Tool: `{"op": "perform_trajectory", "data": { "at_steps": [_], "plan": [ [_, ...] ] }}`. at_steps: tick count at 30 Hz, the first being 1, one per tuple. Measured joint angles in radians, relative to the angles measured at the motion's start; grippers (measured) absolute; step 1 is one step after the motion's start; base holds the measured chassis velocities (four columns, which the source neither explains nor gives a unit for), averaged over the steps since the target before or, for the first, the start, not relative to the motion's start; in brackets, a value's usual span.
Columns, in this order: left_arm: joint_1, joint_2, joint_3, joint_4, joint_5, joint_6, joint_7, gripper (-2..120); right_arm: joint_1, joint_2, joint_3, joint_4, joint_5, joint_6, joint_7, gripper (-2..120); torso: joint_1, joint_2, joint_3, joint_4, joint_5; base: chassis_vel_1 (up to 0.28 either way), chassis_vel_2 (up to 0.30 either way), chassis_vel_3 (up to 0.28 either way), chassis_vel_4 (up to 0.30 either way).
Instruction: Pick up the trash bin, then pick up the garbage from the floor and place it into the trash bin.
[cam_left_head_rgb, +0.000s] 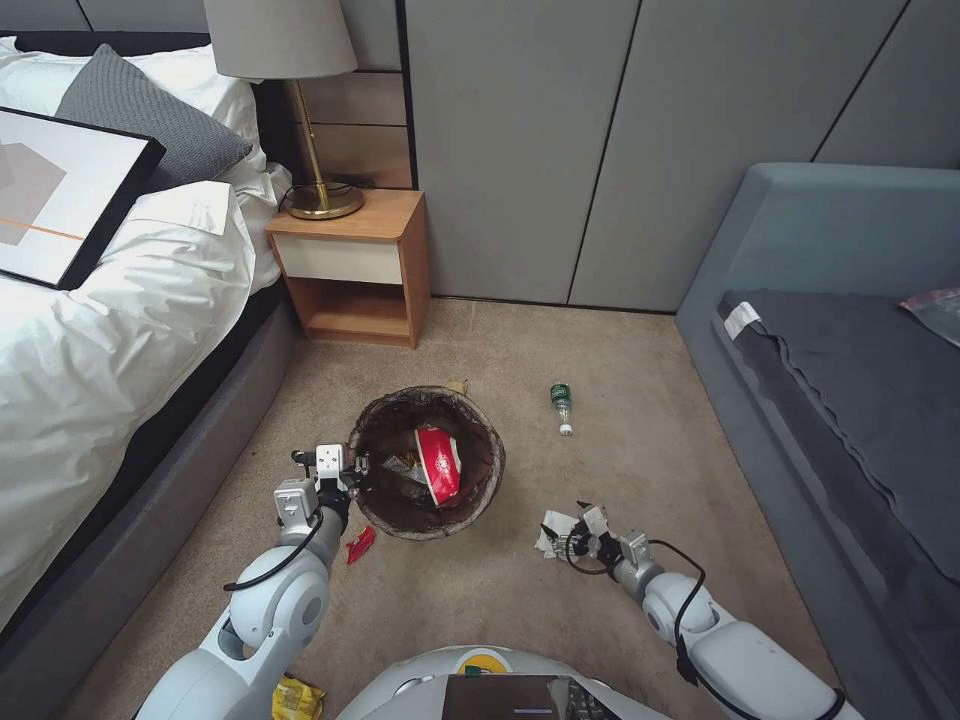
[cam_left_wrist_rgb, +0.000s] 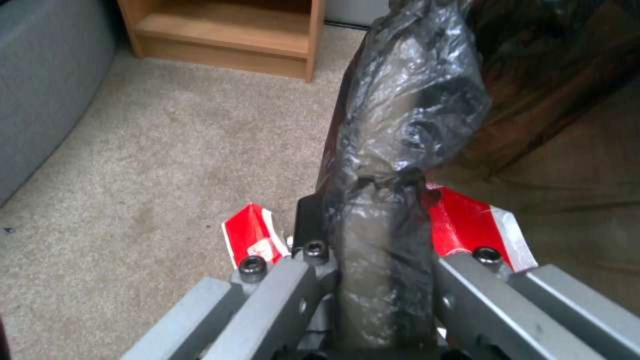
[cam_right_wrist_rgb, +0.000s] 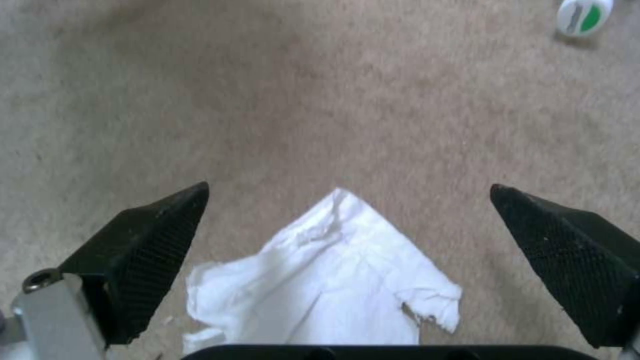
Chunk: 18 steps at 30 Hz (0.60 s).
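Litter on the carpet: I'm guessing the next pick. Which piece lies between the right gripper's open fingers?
The crumpled white paper, under the right gripper; the green bottle lies farther off.

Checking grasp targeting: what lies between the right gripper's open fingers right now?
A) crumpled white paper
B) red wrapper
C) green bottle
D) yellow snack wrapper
A: in the right wrist view the crumpled white paper lies on the carpet between the spread fingers of the right gripper; the green bottle sits far off, apart from it.
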Motion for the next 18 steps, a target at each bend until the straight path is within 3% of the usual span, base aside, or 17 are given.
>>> {"op": "perform_trajectory", "data": {
  "at_steps": [8, 13, 18],
  "plan": [
    [-0.003, 0.01, 0.003, -0.001, -0.002, 0.0, 0.0, 3, 0.083, -0.03, -0.092, -0.135, 0.062, -0.026, -0.125, 100, 0.0, 0.0, 0.0, -0.0001, -0.0002, 0.0, 0.0, 0.0, 0.0],
    [0.001, 0.02, -0.006, -0.002, -0.01, 0.0, 0.0, 3, 0.12, -0.029, -0.128, -0.261, 0.058, 0.017, -0.251, 100, 0.0, 0.0, 0.0, 0.0002, -0.0003, 0.0, 0.0, 0.0, 0.0],
    [0.002, 0.02, -0.008, -0.002, -0.012, 0.0, 0.0, 3, 0.128, -0.008, -0.147, -0.332, 0.031, 0.037, -0.31, 100, 0.0, 0.0, 0.0, 0.0001, -0.0003, 0.0, 0.0, 0.0, 0.0]
  ]
}}
